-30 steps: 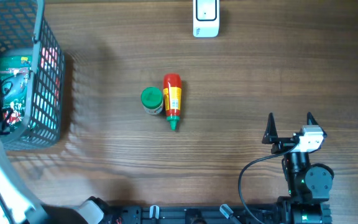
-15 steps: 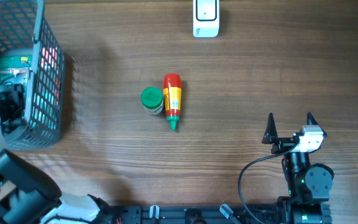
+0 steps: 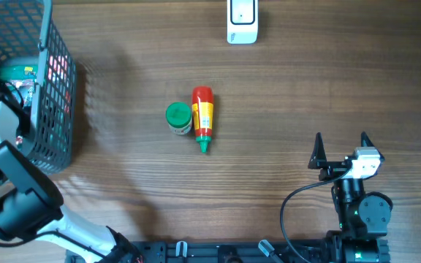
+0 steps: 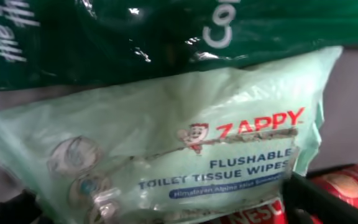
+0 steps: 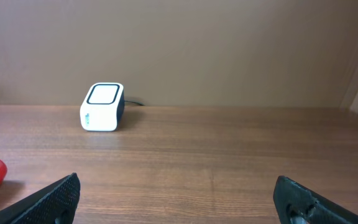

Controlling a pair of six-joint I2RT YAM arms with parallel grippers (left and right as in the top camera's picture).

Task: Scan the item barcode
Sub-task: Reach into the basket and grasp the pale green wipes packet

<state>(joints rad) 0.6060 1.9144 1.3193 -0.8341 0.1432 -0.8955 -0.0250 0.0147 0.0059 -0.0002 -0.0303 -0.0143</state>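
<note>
Wipes pack right before left gripper in basket, beside red packets, its finger spread wide, right gripper fingers apart

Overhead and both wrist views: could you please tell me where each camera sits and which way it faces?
Overhead: above the wooden table, looking straight down on the grey wire basket, green-lidded jar, red sauce bottle and white box-shaped scanner; the left arm and open right end effector show.
Left wrist: inside the basket, facing a pale green pack of wipes; its own fingers are not clearly seen.
Right wrist: low over the table, facing the scanner; both fingertips show.
Shared: overhead and right wrist both show the scanner and red bottle.
</note>
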